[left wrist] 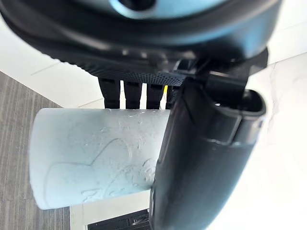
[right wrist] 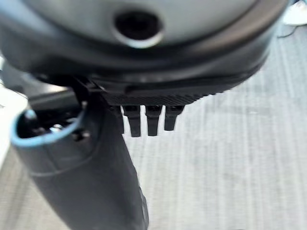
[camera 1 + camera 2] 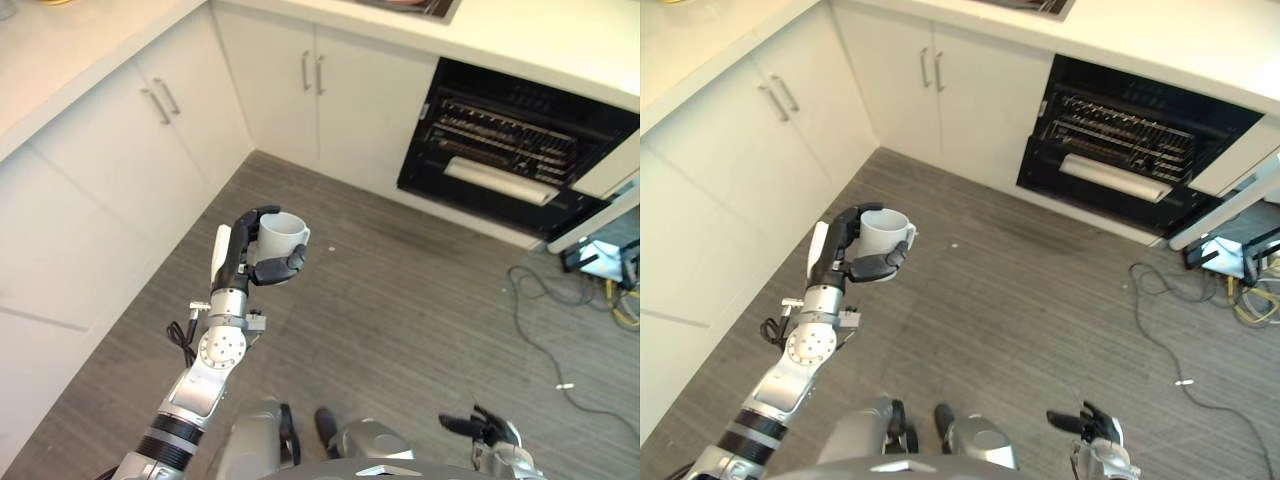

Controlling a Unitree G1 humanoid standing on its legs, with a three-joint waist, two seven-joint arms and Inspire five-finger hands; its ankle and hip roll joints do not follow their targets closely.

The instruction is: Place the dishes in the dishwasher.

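Note:
A white mug (image 3: 283, 235) is held upright over the grey floor, with my left hand (image 3: 238, 262) shut on it. The fingers wrap its far side and the thumb crosses its front. In the left wrist view the mug (image 1: 96, 158) lies between the fingers and the thumb (image 1: 201, 167). The dishwasher (image 3: 510, 150) stands open under the counter at the back right, its dark wire racks showing, well away from the mug. My right hand (image 3: 488, 430) hangs low at the bottom right, fingers relaxed and holding nothing.
White cabinets (image 3: 150, 120) line the left side and the back, under a pale countertop (image 3: 540, 40). A white panel (image 3: 610, 170) juts out beside the dishwasher at the right. Loose cables (image 3: 560, 330) lie on the floor at the right.

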